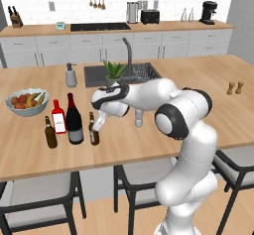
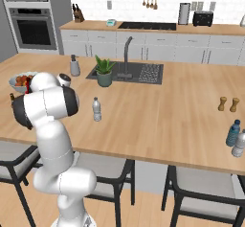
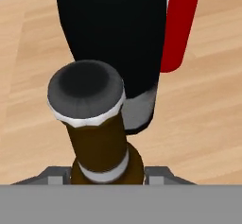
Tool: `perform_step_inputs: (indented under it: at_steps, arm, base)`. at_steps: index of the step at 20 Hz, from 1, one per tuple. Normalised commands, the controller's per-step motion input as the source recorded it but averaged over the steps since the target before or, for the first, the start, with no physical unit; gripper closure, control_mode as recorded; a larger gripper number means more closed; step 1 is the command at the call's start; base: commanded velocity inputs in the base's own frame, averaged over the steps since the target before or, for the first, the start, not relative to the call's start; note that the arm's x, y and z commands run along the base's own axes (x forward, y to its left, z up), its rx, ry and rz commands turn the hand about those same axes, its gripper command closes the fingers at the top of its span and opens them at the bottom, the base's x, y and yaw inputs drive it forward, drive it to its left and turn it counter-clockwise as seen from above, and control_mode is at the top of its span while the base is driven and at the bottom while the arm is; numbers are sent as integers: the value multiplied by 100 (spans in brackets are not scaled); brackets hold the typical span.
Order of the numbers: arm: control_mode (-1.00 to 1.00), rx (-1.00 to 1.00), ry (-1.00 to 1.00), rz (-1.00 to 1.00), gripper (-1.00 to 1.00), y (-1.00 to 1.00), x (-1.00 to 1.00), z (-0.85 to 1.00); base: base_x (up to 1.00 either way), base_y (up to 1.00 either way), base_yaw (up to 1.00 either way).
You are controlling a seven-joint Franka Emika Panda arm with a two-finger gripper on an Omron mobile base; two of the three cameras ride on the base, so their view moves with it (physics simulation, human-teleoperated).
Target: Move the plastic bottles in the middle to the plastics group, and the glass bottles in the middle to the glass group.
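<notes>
My gripper [image 1: 97, 122] is shut on the body of the small brown beer bottle [image 1: 93, 135], which stands upright at the counter, just right of the tall dark wine bottle [image 1: 75, 122]. In the hand view the beer bottle [image 3: 97, 142] with its dark cap sits between my fingertips [image 3: 56, 178], in front of the wine bottle [image 3: 113, 34] and the lower body of a red bottle. The red-labelled bottle [image 1: 58, 117] and the plain dark brown bottle [image 1: 50, 133] stand left of the wine bottle. The clear water bottle [image 1: 139, 117] [image 2: 96, 109] stands mid-counter behind my arm.
A fruit bowl [image 1: 27, 102], a grey soap dispenser [image 1: 71, 75], a potted plant [image 1: 115, 73] and the sink [image 1: 144, 72] lie beyond. Two shakers [image 2: 228, 104] and two plastic bottles [image 2: 235, 137] stand far right. Stools [image 1: 44, 192] line the near edge.
</notes>
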Motion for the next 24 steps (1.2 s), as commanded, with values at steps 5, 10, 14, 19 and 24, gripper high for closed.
perform_step_inputs:
  at_steps: [5,10,14,19,24]
  arm:
    - [-100,0,-6,4,100,8,11,2]
    - [-100,0,-11,2,100,11,1,1]
    - [-100,1,-11,0,100,0,0,0]
    - [-100,1,-1,0,-100,0,0,0]
    - [-100,0,0,0,-100,0,0,0]
  base:
    - [0,0,0]
    - [0,0,0]
    - [0,0,0]
    - [0,0,0]
    - [0,0,0]
